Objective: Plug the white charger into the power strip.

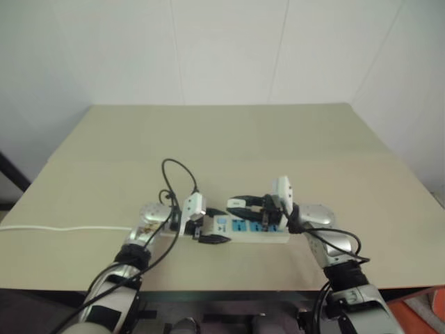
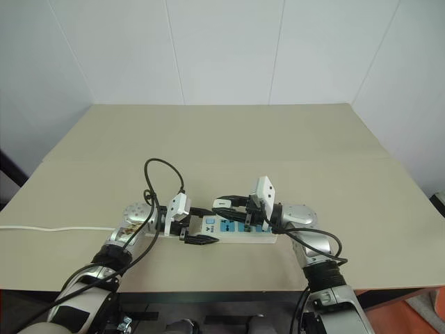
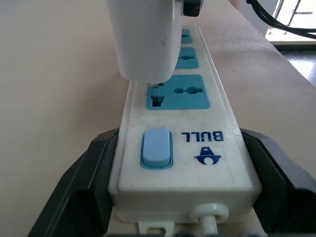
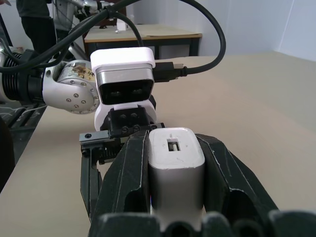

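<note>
Beige tabletop [image 2: 229, 139] against white wall panels, lots of bare room beyond and to both sides. You've got the long white plastic power strip w/ three blue socket faces [image 3: 183, 131] clamped at its switch end by the left gripper [image 3: 177, 197], fingers closed on its long sides; strip's long axis runs away from that gripper toward the right arm. Right gripper [image 4: 176, 197] is closed on the small white boxy charger [image 4: 176, 173], directly above the strip. Prongs are still above the strip, off to the far side of the slots in the socket nearest the switch, body not yet flush, so line the prongs up, then push straight down, no tilt.
</note>
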Motion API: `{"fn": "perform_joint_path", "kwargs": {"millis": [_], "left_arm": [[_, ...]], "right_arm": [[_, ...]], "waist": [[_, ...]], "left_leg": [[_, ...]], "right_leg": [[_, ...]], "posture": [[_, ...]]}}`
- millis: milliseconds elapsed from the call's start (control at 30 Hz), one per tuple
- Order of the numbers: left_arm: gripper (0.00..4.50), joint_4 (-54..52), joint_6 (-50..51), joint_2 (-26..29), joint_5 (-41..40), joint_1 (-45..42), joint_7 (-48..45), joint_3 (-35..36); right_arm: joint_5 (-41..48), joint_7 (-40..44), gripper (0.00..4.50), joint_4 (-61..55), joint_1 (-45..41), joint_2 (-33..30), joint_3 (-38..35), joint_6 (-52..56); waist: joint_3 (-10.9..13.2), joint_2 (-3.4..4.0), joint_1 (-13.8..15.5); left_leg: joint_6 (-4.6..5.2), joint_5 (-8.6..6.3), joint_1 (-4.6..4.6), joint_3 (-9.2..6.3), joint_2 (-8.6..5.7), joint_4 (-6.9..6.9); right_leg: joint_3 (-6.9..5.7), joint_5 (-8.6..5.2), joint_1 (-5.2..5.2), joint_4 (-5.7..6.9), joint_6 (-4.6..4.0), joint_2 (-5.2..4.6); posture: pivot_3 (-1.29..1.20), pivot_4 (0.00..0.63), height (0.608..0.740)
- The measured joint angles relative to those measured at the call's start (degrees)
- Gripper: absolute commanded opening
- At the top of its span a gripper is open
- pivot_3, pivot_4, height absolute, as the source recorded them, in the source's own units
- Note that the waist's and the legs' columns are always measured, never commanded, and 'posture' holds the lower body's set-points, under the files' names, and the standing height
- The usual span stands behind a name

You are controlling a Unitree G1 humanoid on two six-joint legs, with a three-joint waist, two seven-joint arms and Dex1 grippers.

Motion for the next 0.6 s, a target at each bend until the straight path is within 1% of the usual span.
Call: {"fn": "perform_joint_path", "kwargs": {"millis": [600], "left_arm": [[3.28, -0.37, 0.08, 0.08, 0.01, 0.20, 0.13, -0.03]], "right_arm": [[-1.02, 0.06, 1.14, 1.74, -0.53, -0.02, 0.64, -0.01]], "waist": [[0.00, 0.00, 0.00]], "left_leg": [[0.00, 0.00, 0.00, 0.00, 0.00, 0.00]], "right_leg": [[0.00, 0.00, 0.00, 0.00, 0.00, 0.00]], "posture": [[0.00, 0.150, 0.740]]}}
